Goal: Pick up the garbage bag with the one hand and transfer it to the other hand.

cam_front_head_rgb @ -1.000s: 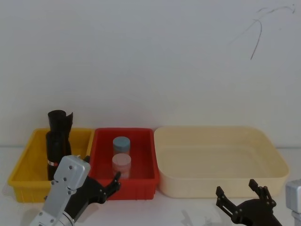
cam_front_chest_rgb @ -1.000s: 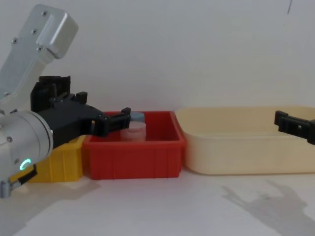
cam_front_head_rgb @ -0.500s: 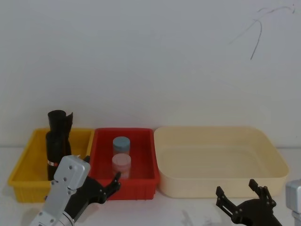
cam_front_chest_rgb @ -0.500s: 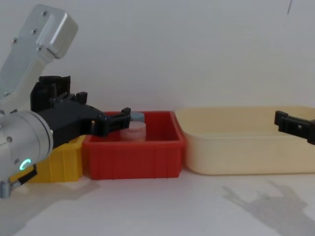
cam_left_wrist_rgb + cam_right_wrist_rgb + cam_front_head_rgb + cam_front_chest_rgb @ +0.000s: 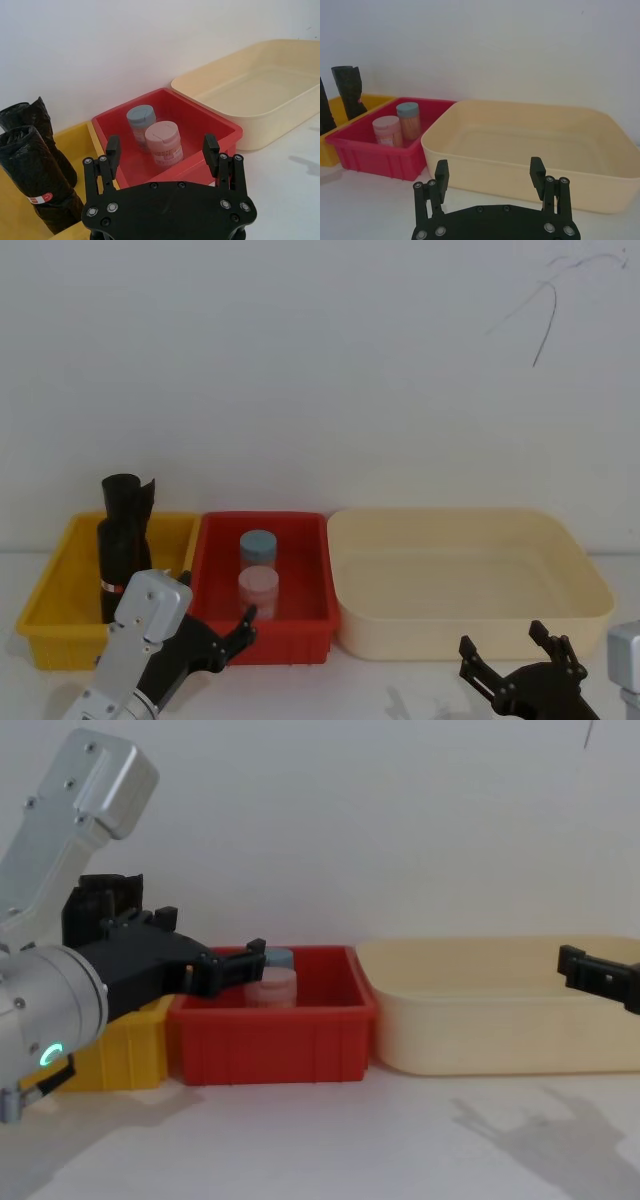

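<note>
Garbage bag [image 5: 119, 562] stands in yellow bin [image 5: 46, 644], two jars [image 5: 258, 591] in red bin [image 5: 282, 636].

Bright, even, soft lighting. The white wall [image 5: 300, 370] is uniformly lit. Pale grey shadows lie on the white table [image 5: 400, 1160]: a claw-shaped one at lower right in the chest view, a broader one beneath the silver left arm [image 5: 60, 840]. Its green ring [image 5: 50, 1055] glows faintly.
</note>
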